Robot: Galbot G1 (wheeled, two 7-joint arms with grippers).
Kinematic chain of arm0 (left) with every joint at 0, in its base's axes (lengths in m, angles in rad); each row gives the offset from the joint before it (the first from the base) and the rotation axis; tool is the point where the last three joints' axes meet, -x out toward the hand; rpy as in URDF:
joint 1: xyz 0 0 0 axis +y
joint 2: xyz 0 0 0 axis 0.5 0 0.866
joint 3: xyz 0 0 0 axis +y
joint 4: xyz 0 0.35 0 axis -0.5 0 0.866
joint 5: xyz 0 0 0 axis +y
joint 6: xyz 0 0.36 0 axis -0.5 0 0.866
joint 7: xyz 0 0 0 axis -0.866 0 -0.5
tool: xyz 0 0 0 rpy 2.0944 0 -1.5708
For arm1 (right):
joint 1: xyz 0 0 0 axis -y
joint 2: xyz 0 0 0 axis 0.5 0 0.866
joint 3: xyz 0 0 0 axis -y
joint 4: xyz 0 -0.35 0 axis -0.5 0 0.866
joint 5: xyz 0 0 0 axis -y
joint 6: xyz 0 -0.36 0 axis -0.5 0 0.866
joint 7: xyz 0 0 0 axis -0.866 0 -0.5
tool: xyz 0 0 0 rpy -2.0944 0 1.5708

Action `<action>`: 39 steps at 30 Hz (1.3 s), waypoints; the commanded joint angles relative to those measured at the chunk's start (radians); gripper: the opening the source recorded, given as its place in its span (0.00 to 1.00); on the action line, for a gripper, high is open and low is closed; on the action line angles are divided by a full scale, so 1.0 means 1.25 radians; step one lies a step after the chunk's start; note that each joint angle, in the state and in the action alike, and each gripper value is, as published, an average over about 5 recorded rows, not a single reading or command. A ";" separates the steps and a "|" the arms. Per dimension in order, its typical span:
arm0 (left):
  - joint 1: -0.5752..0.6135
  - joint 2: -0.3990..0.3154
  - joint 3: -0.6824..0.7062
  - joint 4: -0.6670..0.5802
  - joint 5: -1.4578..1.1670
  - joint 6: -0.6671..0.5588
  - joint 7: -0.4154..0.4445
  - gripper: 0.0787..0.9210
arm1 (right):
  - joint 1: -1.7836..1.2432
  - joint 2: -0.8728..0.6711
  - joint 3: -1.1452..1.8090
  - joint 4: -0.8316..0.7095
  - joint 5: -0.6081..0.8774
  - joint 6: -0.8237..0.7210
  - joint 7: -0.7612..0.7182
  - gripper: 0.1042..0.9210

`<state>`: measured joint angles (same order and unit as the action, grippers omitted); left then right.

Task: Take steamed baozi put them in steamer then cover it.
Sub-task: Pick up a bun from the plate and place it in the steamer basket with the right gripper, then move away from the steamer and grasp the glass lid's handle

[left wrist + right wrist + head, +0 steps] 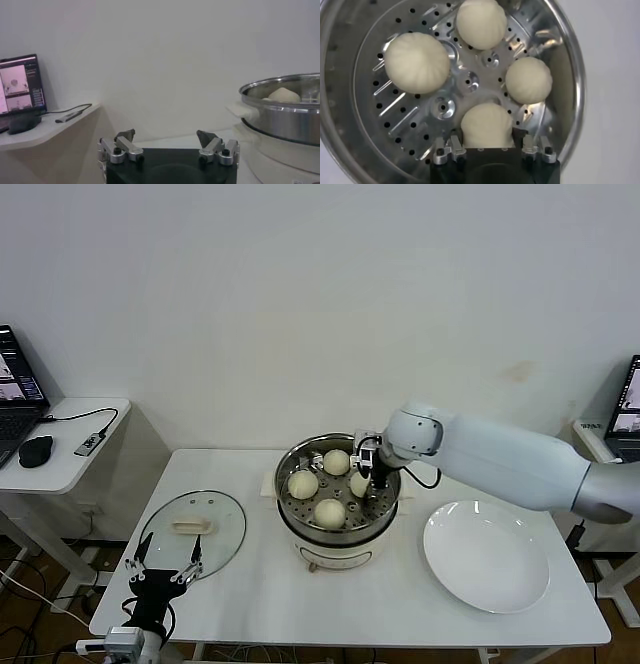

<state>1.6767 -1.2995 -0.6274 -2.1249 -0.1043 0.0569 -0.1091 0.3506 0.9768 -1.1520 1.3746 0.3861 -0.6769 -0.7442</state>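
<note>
- White table (250, 584) against a bare wall carries the steamer (338, 529) and an empty plate (487, 556).
- Four buns sit inside; the right gripper (489, 145) clamps the fourth bun (487, 127).
- Left to do: release, then fit the glass lid (192, 531), lying beside the idle left gripper (163, 569), jaws apart.

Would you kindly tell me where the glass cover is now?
The cover lies flat on the table's left side in the head view, left of the steamer.

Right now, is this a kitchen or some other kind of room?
Probably a robot test room, not a kitchen: a plain white folding table holds a shiny steel steamer pot, with open laptops on small side desks and loose cables on the floor.
</note>
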 commanded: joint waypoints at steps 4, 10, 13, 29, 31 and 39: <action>-0.001 -0.002 0.002 -0.002 0.002 0.000 0.000 0.88 | -0.006 -0.004 0.005 0.011 0.009 -0.008 0.007 0.62; 0.000 -0.002 0.002 -0.004 0.002 0.000 0.000 0.88 | 0.011 -0.021 0.015 0.033 0.015 -0.009 -0.002 0.65; 0.001 -0.002 0.002 -0.005 0.002 0.000 0.001 0.88 | 0.035 -0.043 0.026 0.059 0.025 -0.014 -0.012 0.74; -0.001 -0.001 0.003 -0.003 0.002 -0.001 0.003 0.88 | -0.123 -0.329 0.264 0.325 0.063 0.080 0.316 0.88; -0.001 -0.001 0.005 -0.002 0.005 -0.001 0.005 0.88 | -0.237 -0.368 0.351 0.349 0.077 0.148 0.394 0.88; -0.002 -0.006 0.008 0.005 0.017 -0.014 0.017 0.88 | -0.734 -0.375 0.796 0.384 -0.010 0.403 0.550 0.88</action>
<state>1.6738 -1.3041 -0.6181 -2.1221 -0.0909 0.0481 -0.0955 0.0601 0.6168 -0.7286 1.7380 0.4260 -0.4853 -0.3675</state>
